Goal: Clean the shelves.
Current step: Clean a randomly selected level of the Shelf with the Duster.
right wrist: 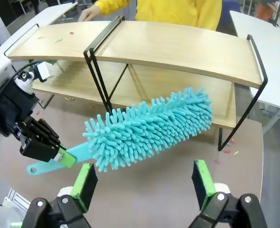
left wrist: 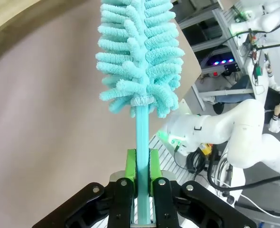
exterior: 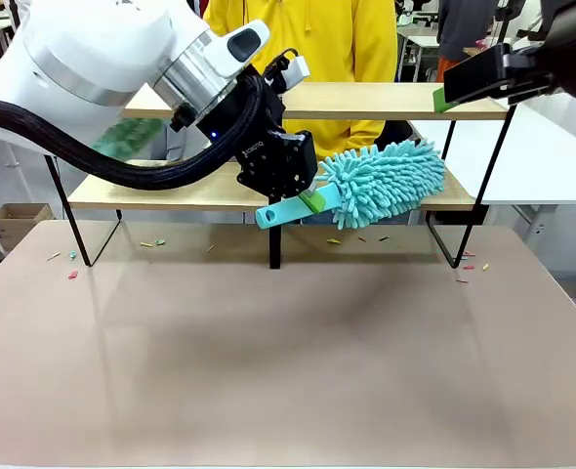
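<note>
The shelves [exterior: 386, 101] stand across the table's far side, two light-wood boards on a black frame with a centre upright [exterior: 274, 244]. My left gripper [exterior: 310, 200] is shut on the handle of a teal fluffy duster [exterior: 386, 181]. The duster's head lies tilted in front of the right half of the lower board. The left wrist view looks along the handle [left wrist: 142, 142], clamped between the green pads, to the duster head [left wrist: 140, 57]. My right gripper [exterior: 459, 90] hovers high at the top board's right end. Its fingers [right wrist: 83, 183] stand open above the duster [right wrist: 149, 128] and the shelves [right wrist: 178, 47].
A person in a yellow top [exterior: 308, 39] stands behind the rack, one hand [right wrist: 88, 14] at the top board's far edge. Small coloured scraps lie on the tabletop [exterior: 73, 256] near both frame legs [exterior: 469, 259] and on the top board [right wrist: 59, 40]. The near tabletop [exterior: 288, 371] is bare.
</note>
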You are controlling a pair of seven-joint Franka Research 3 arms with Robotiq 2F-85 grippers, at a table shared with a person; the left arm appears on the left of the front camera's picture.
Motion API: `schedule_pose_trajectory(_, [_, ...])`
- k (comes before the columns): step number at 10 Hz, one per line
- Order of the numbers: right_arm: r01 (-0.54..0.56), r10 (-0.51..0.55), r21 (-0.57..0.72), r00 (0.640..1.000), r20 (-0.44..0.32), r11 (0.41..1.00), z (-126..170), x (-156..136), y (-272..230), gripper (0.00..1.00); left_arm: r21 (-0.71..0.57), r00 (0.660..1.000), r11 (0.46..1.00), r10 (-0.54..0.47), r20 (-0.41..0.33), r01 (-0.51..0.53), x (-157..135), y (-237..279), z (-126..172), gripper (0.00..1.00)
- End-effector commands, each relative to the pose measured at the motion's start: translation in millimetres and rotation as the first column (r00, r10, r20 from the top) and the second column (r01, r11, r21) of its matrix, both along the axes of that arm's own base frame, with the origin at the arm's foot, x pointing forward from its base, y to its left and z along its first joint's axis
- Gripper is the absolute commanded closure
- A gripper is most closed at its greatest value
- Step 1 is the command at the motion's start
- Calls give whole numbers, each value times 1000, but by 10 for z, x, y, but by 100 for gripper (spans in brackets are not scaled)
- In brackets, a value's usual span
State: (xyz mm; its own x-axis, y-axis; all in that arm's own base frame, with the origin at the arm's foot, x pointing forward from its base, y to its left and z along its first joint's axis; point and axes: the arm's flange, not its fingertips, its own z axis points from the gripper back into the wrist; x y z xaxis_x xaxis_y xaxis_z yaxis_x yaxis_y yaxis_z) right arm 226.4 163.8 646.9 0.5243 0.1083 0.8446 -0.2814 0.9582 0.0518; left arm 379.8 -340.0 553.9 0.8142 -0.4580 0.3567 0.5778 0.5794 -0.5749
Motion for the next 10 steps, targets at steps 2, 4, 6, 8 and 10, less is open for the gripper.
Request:
schedule_pose_trajectory(2, [4,-4,3,1000,1,1000,5,-3,1,0,-43,1000,999,-29,8,29,-17,34,-91,88])
schedule_pose_trajectory(4, [4,-4,3,1000,1,1000,5,-3,1,0,-45,1000,999,-23,9,24,-22,46,-69,88])
schedule_pose_trajectory(6, [4,-4,3,1000,1,1000,5,-3,1,0,-48,999,998,-36,0,36,-27,47,-55,88])
schedule_pose_trajectory(8, [4,-4,3,1000,1,1000,5,-3,1,0,-51,999,998,-45,-6,45,-31,59,-33,88])
schedule_pose_trajectory(10, [4,-4,3,1000,1,1000,5,-3,1,0,-30,999,999,-38,2,38,-57,286,131,88])
